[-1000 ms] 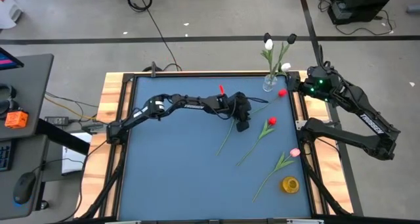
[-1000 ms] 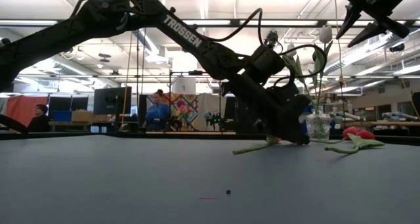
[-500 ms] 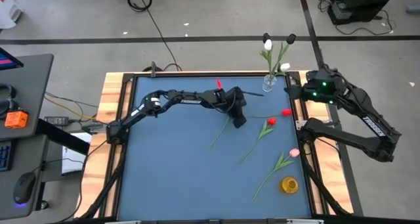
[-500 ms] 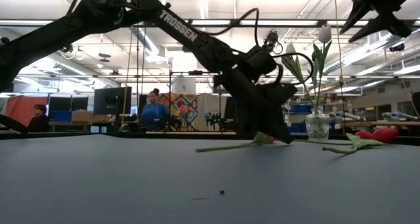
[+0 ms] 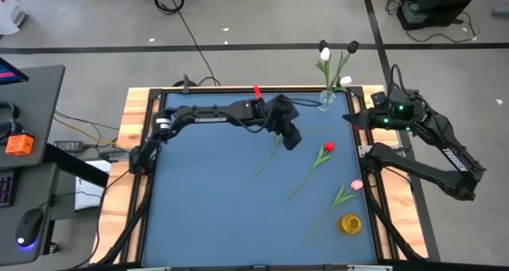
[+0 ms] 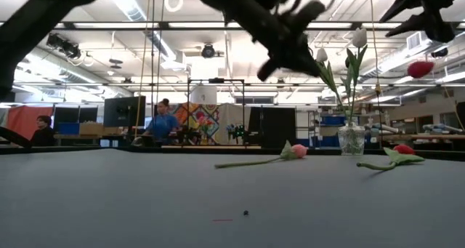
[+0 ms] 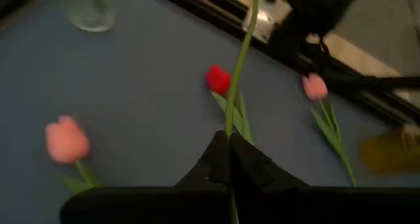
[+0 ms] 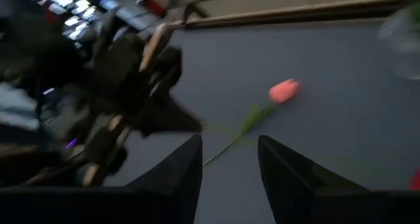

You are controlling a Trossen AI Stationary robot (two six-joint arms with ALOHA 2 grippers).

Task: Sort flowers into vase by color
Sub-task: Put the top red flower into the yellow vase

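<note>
Left pincer (image 7: pixel 230 159) clamps a green stem (image 7: pixel 240 60) above the blue table (image 5: pixel 207 199) — two people (image 6: pixel 161 123) stand behind.

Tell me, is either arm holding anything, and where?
The left gripper pinches a red tulip by its green stem; the right gripper holds nothing.

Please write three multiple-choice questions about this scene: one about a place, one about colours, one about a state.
1. Where does the vase stand?
A. the table's middle
B. the table's far edge, towards the right
C. the near left corner

2. The tulips in it are:
A. red and pink
B. white and black
C. both yellow

3. The left gripper is:
A. open and empty
B. out of view
C. shut on a green stem

Answers:
1 B, as the high view shows.
2 B: white tulips and black tulips rise from it.
3 C: the left wrist view shows the stem pinched.
</note>
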